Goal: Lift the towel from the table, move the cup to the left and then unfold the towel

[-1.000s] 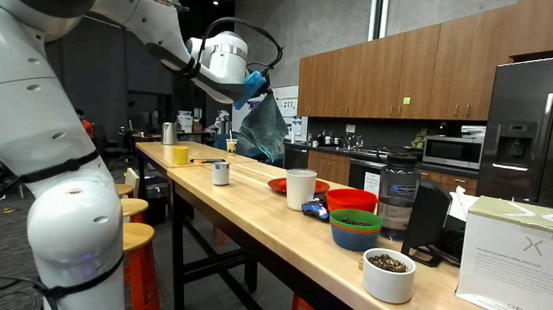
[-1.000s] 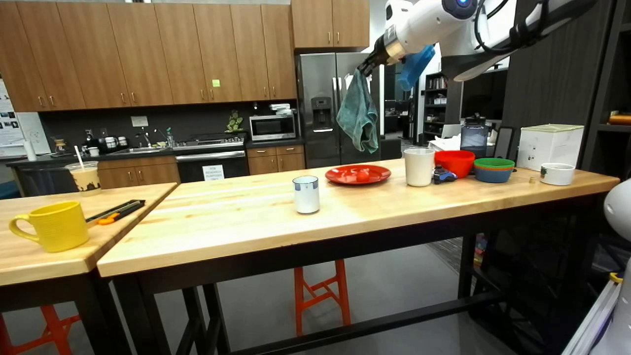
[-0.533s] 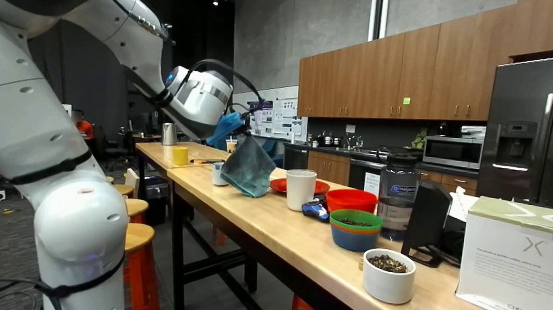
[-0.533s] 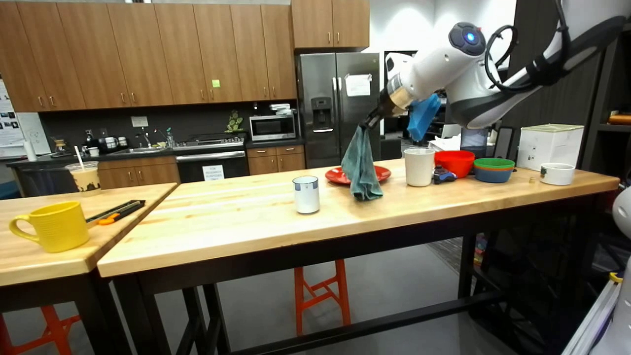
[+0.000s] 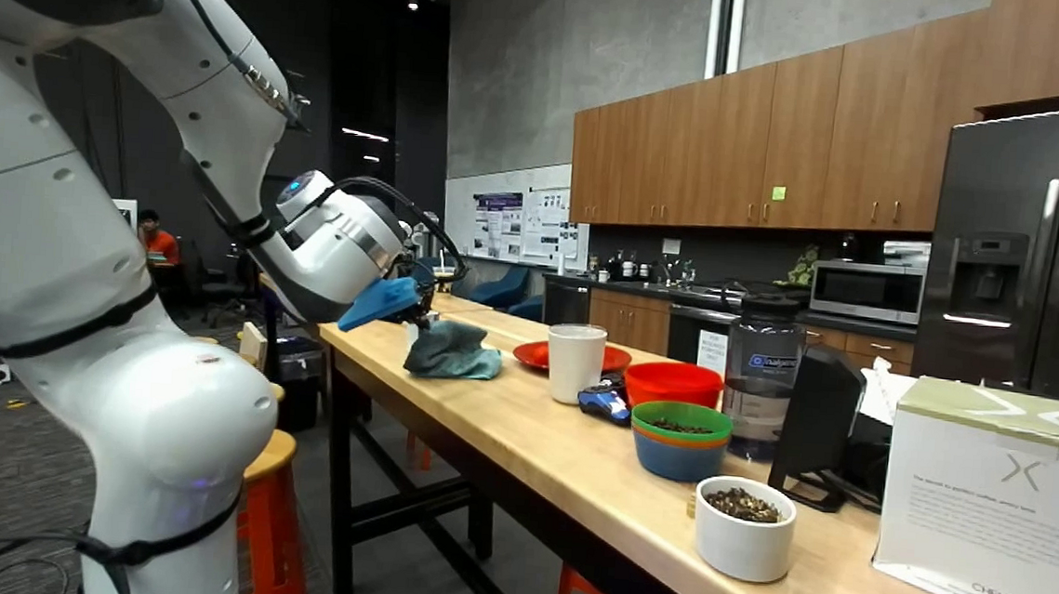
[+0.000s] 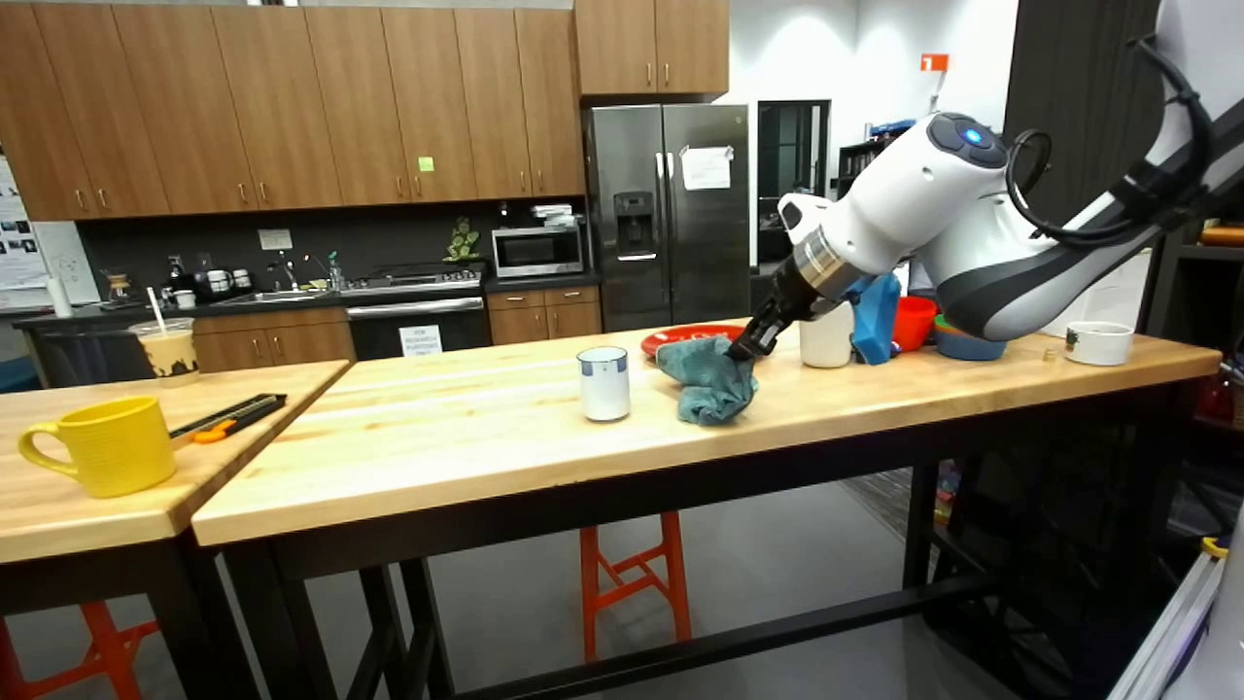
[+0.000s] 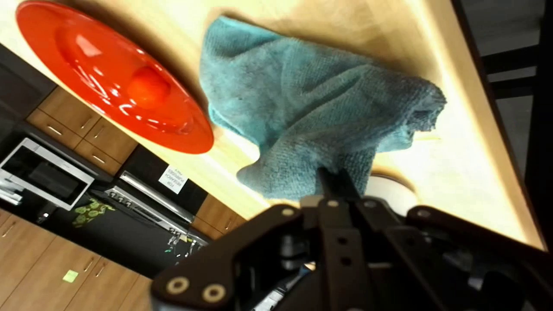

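My fingers (image 7: 335,252) are matt black, drilled with small round holes (image 7: 342,240). Beside my jaws, a black linkage (image 7: 194,263) carries two pale, ringed screws (image 7: 214,293). Behind the jaws: a blue block (image 6: 877,319), a silvery collar (image 6: 824,261), a looped black cable (image 6: 1064,234). Further back from them: a dark cap (image 6: 950,136) with a lit blue spot (image 6: 973,136), then glossy white shell (image 5: 40,226), charcoal-trimmed, dotted with grey plugs (image 5: 64,175), bound by black straps (image 5: 137,552).

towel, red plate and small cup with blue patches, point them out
Towel (image 7: 311,103): wrist view, middle of its rumpled cloth.
Red plate (image 7: 39,26): wrist view, on its rim.
Small cup (image 6: 604,394): an exterior view, white side below the patches.
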Robot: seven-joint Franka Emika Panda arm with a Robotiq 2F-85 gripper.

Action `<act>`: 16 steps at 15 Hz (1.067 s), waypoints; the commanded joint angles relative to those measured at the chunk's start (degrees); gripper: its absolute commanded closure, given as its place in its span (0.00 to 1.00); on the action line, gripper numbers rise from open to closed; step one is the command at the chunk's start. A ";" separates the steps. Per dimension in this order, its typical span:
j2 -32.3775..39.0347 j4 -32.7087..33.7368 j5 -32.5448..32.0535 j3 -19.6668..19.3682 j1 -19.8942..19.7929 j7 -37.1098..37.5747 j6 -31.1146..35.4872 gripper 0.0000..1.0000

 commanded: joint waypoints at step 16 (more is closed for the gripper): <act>-34.09 -2.47 3.15 -17.30 -0.37 -32.37 -26.47 1.00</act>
